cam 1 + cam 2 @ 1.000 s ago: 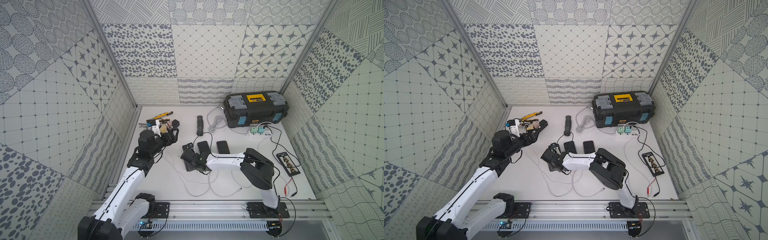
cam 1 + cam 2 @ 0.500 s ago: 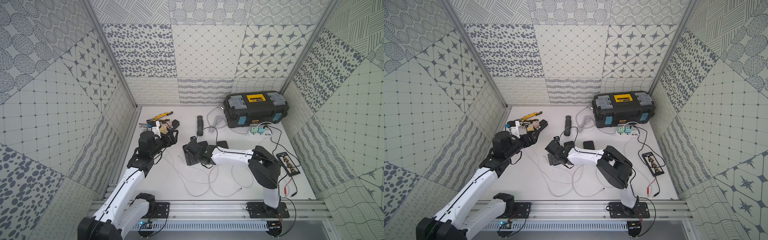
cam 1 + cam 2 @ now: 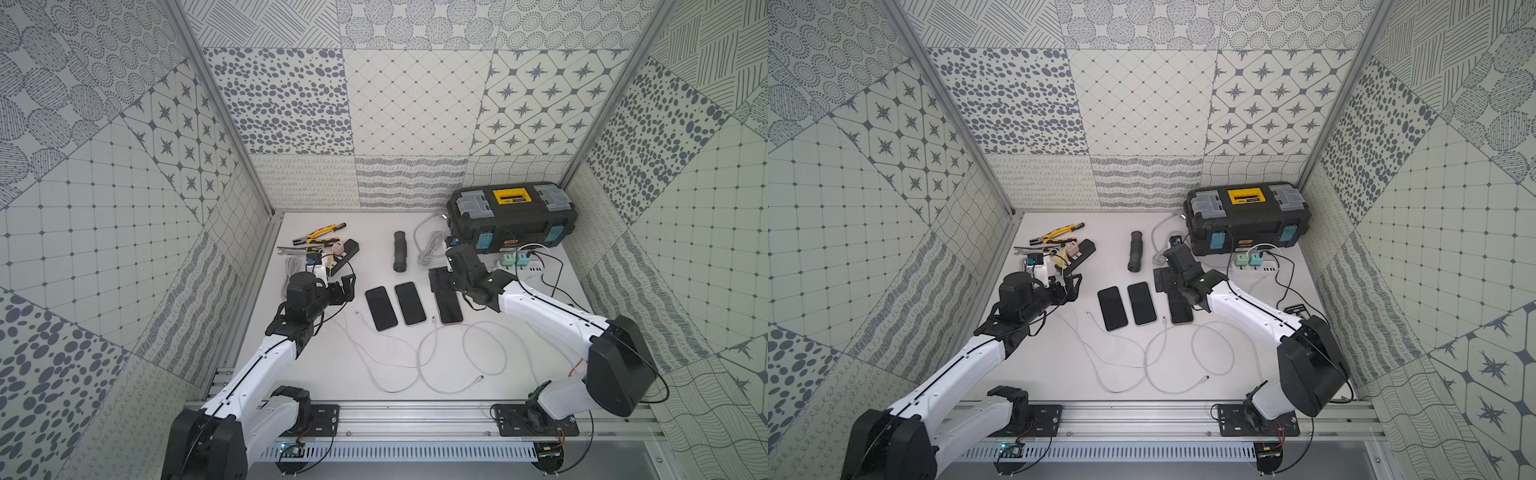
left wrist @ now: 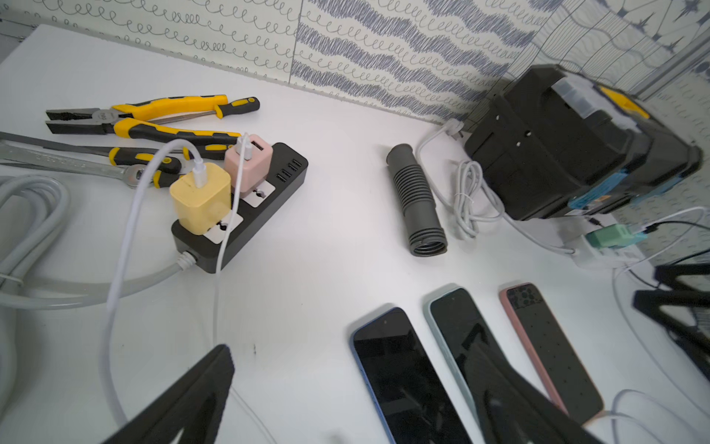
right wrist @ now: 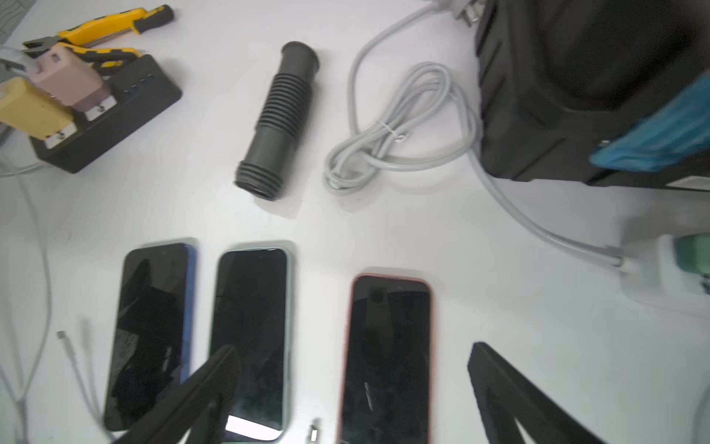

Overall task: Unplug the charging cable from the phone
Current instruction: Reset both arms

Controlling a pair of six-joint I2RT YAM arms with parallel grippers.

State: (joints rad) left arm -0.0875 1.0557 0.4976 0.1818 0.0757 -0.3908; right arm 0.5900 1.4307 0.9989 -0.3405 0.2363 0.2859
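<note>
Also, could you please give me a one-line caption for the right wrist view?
Right gripper, fingers open, above three dark-screened phones lying side by side; loose cable end nearby.

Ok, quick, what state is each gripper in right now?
Left gripper: open, holding nothing.
Right gripper: open, holding nothing, over the far end of the pink phone.

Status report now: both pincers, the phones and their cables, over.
Left pincer open, empty. Right pincer open, above pink phone. Cable plug loose beside it; its own port unclear. Nothing in the way.
</note>
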